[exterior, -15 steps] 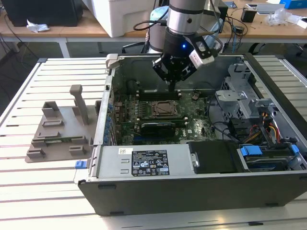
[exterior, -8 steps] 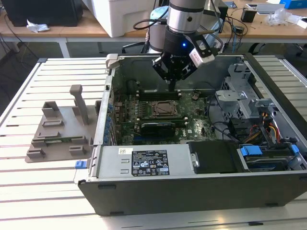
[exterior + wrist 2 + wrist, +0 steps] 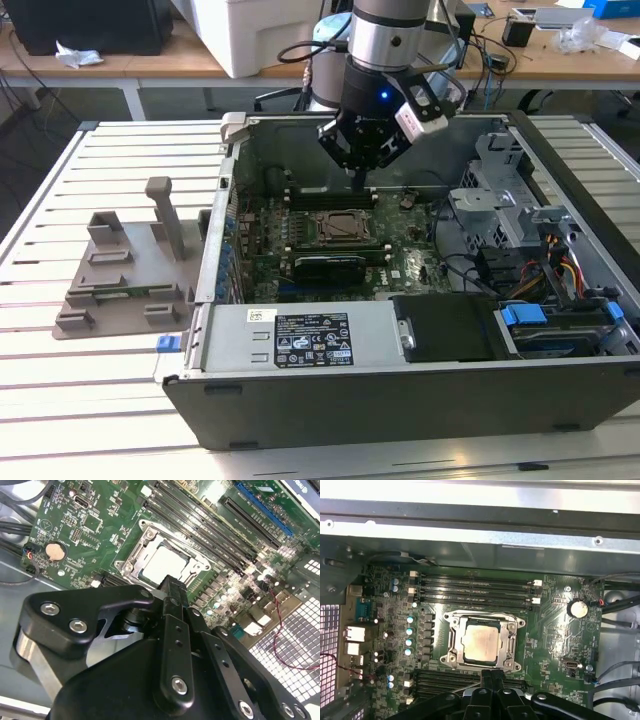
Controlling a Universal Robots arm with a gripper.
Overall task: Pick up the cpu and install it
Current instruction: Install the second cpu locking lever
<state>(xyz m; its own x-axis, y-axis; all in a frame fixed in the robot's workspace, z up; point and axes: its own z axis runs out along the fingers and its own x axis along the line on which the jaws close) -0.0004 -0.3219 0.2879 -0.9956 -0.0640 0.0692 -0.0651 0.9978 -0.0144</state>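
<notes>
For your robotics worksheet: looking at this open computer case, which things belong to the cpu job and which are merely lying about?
Job:
cpu, seated in the socket
pincer, close above it

Lying about:
grey holder tray
coin battery
drive cage

The arm [image 3: 382, 40] is a fat silver-grey metal cylinder with a darker band, a small blue light glowing low on it, and a black cable looping off one side. Under that sits a chunky black wrist block with a little white box [image 3: 421, 117] bolted on. The gripper [image 3: 171, 587] is matte black, with rounded linkage plates, a narrow centre bar, and shiny silver screw heads dotted along them.
</notes>
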